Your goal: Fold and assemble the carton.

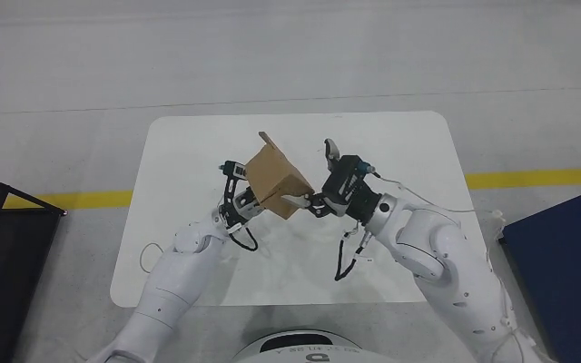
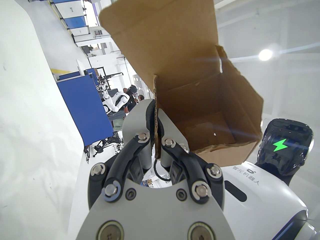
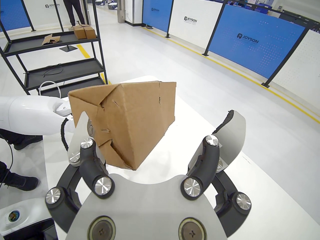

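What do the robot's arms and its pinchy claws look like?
Both arms are smooth, shiny white shells with rounded joints. A thin black cable loops beside each wrist. The left end effector and right end effector each have a silver-grey metal base, black bent link bars with round silver bolts, and two curved pale fingers tipped with black rubbery pads.

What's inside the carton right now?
Nothing loose. In the left wrist view the carton shows bare cardboard walls and folded bottom flaps with a pinhole of light. Its near wall hides the floor's nearest strip.
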Controlling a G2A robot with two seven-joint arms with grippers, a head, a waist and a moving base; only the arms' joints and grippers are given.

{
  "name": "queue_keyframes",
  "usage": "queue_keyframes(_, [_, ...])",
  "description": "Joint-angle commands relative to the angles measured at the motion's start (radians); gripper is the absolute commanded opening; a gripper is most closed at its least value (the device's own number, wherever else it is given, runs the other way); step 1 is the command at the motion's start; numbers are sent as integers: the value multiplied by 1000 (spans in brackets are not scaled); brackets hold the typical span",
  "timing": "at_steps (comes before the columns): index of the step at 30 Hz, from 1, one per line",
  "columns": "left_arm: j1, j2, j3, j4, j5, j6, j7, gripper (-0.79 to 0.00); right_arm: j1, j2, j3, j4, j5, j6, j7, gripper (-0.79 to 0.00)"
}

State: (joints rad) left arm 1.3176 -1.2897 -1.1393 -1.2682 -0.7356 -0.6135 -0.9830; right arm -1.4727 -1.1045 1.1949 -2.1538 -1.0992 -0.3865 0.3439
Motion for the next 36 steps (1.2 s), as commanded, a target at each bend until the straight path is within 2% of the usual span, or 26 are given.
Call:
queue_keyframes(1, [0, 1, -6, 0, 6, 0, 8, -785, -15, 2, 20, -11, 4, -2, -11, 0])
queue_keyframes(13, [1, 7, -30, -34, 100, 9, 88, -785, -102, 12, 120, -32, 50, -14, -63, 0])
queue_keyframes(17, [-6, 11, -39, -46, 201, -2, 142, -785, -101, 13, 129, -25, 78, -29, -68, 0])
queue_keyframes(20, [-15, 20, -69, -68, 427, -1, 244, -785, -99, 14, 147, -23, 103, -29, -75, 0])
queue_keyframes(24, [7, 31, -106, -185, 684, 78, 384, -785, -117, 16, 189, -15, 145, -24, -86, 0])
queue_keyframes(31, [51, 48, -130, -368, 1020, 271, 451, -785, -179, 19, 241, -9, 179, -23, -104, 0])
queue_keyframes(36, [63, 58, -112, -479, 1354, 399, 490, -785, -213, 19, 235, 8, 157, -16, -116, 0])
